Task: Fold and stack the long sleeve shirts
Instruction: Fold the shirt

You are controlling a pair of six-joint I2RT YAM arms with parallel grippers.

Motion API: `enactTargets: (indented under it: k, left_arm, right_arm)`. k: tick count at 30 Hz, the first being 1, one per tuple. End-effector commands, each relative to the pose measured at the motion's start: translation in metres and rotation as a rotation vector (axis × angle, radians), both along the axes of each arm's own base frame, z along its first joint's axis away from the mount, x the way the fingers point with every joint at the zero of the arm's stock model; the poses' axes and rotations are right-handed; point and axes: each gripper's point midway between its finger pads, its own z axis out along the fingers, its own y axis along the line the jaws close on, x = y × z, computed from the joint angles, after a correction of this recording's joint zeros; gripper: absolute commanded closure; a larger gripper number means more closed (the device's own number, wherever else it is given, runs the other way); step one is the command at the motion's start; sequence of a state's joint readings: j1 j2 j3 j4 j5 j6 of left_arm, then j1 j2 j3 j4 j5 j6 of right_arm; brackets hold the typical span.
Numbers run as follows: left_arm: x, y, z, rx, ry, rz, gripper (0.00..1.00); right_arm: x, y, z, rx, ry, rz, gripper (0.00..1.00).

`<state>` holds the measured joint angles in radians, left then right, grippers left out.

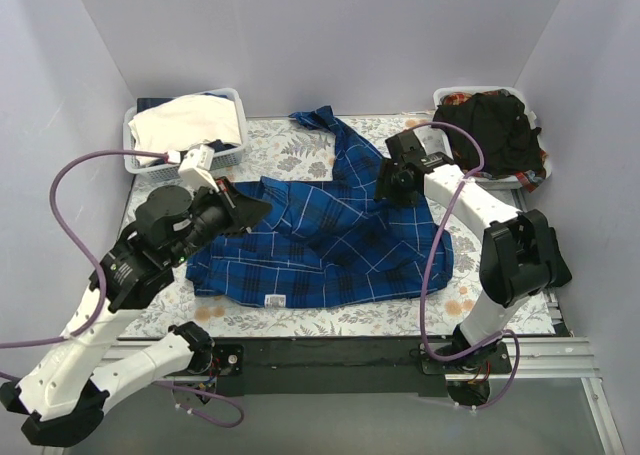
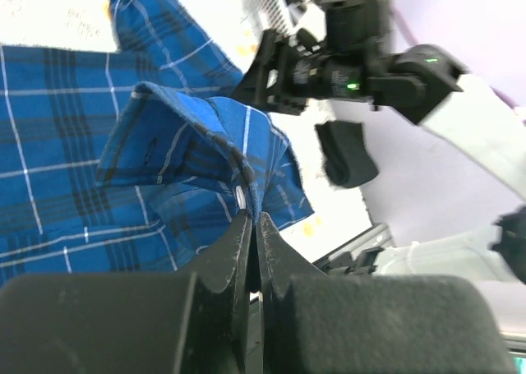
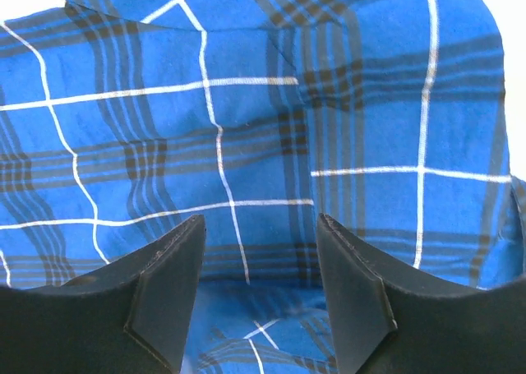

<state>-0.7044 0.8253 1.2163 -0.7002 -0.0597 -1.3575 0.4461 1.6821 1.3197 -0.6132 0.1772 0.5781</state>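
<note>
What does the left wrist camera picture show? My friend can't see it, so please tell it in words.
The left gripper is pinched shut on a lifted fold of the blue plaid shirt, right by a small white button. Beyond the fold, the right arm shows at the top right of the view.

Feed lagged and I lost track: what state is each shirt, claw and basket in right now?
plaid shirt: unfolded, spread rumpled on the table, one edge pinched and lifted.
black shirt: unfolded, heaped in the right basket.
left claw: shut on the plaid shirt.
right claw: open, over the plaid shirt.
left basket: holds white cloth.
</note>
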Motion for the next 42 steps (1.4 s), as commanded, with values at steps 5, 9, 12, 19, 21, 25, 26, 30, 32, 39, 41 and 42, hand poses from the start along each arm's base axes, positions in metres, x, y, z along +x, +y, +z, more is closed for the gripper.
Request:
enactTargets:
  k: [5,9,12,19,21,25,26,30,32,39,41,42]
  left_arm:
    - [-0.004,0.007,-0.005,-0.008,-0.024,0.012,1.0]
    - [0.004,0.009,-0.013,0.018,-0.013,0.052,1.0]
    - [0.011,0.011,-0.012,0.022,-0.027,0.08,1.0]
    - [0.023,0.014,-0.019,0.033,-0.048,0.13,1.0]
    - [0.023,0.015,-0.028,0.035,-0.03,0.139,1.0]
    - [0.015,0.021,-0.06,0.019,0.038,0.162,1.0]
    - [0.012,0.022,-0.068,0.013,0.056,0.169,0.98]
    - [-0.003,0.031,-0.1,-0.03,0.142,0.194,0.94]
    - [-0.013,0.034,-0.105,-0.066,0.164,0.191,0.94]
    - [-0.02,0.043,-0.127,-0.069,0.212,0.225,0.94]
    - [-0.021,0.043,-0.129,-0.061,0.22,0.223,0.94]
    - [-0.021,0.042,-0.131,-0.057,0.223,0.222,0.94]
  right_arm:
    - [-0.012,0.021,0.018,0.111,-0.019,0.167,0.44]
    - [-0.051,0.024,0.006,0.178,0.045,0.245,0.47]
    - [-0.08,0.02,-0.008,0.203,0.101,0.284,0.55]
    - [-0.135,0.008,-0.04,0.23,0.203,0.318,0.71]
    - [-0.143,0.004,-0.048,0.224,0.226,0.315,0.72]
    - [-0.151,-0.003,-0.061,0.199,0.263,0.299,0.72]
    - [-0.15,-0.003,-0.061,0.194,0.26,0.293,0.72]
    - [-0.141,-0.002,-0.053,0.19,0.241,0.272,0.72]
    - [-0.137,-0.005,-0.046,0.175,0.221,0.235,0.68]
    - [-0.117,-0.009,-0.036,0.15,0.159,0.15,0.42]
    - [-0.113,-0.009,-0.043,0.138,0.174,0.133,0.39]
    - [-0.108,-0.007,-0.044,0.145,0.164,0.132,0.38]
